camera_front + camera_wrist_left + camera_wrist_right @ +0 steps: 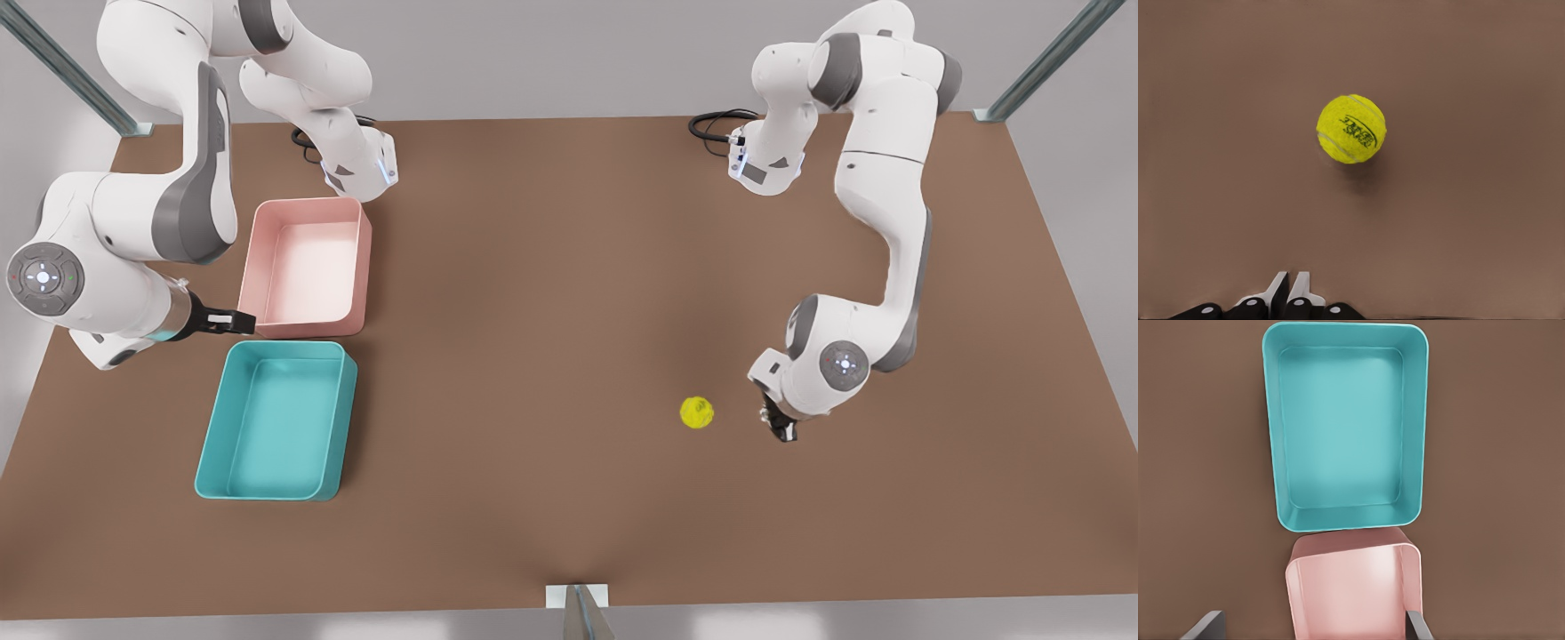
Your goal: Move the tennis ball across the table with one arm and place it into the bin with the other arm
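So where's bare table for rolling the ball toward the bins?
The brown tabletop is bare between the small yellow-green tennis ball and the teal plastic bin. It is crowded at the front view's left: the pink tray sits against the bin, the right gripper beside them. The left gripper, jaws shut, hangs beside the ball.

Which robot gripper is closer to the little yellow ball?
Left. The left gripper sits just beside the tennis ball, fingers shut. The right gripper waits far across the table, by the bin.

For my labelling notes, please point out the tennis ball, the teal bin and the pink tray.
tennis ball (1351,129): left wrist view, on the printed logo.
teal bin (1275,440): right wrist view, on a long side wall.
pink tray (365,258): front view, on its wall toward the view's right.
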Robot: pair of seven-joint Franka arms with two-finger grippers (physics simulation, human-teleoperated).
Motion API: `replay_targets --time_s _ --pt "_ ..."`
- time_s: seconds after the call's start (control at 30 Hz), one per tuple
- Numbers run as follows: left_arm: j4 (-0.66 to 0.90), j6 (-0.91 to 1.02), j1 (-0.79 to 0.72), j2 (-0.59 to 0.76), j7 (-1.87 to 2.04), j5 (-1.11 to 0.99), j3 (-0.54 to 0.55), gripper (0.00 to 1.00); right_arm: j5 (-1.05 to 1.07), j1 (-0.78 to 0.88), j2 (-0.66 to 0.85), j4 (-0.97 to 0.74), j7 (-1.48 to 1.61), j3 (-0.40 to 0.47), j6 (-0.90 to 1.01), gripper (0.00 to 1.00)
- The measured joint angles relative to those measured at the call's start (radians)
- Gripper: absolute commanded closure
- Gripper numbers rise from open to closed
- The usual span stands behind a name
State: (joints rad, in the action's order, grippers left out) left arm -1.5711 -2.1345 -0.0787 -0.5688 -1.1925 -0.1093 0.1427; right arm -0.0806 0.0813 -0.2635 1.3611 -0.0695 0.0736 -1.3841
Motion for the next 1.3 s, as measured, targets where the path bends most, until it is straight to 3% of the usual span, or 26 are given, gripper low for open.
replay_targets --time_s 0.07,0.1,0.13,0.27,0.47,0.57,0.73,0.93,1.3 --pt "0.072 0.116 0.001 0.083 0.082 -0.023 -0.014 0.66 -0.001 0.000 0.000 0.000 0.000 0.000 0.000 0.00" --pt "0.110 0.174 0.001 0.110 0.126 -0.033 -0.015 0.60 0.000 0.000 0.000 0.000 0.001 0.000 0.000 0.00" --pt "0.151 0.237 0.001 0.139 0.183 -0.038 -0.006 0.00 0.000 0.000 0.000 0.000 0.001 0.000 0.000 0.00" --pt "0.314 0.503 0.004 0.260 0.449 0.034 0.051 0.00 0.000 0.003 -0.001 0.000 0.001 0.000 0.000 0.00" --pt "0.339 0.711 0.056 0.270 0.759 0.105 0.017 0.00 0.002 0.005 -0.026 -0.014 0.001 0.000 0.004 0.00" --pt "0.339 0.761 0.086 0.269 0.864 0.114 0.016 0.00 -0.012 0.149 -0.115 -0.022 -0.001 0.000 0.001 0.00" --pt "0.339 0.821 0.097 0.270 0.996 0.119 0.016 0.00 -0.022 0.231 -0.230 -0.004 -0.020 -0.002 -0.153 0.00" --pt "0.339 0.852 0.099 0.270 1.113 0.119 0.016 0.00 -0.011 0.205 -0.176 0.229 -0.056 0.002 -0.417 0.00" --pt "0.339 0.867 0.097 0.270 1.247 0.118 0.018 0.00 0.060 0.281 -0.285 0.342 -0.193 0.022 -0.810 0.00"
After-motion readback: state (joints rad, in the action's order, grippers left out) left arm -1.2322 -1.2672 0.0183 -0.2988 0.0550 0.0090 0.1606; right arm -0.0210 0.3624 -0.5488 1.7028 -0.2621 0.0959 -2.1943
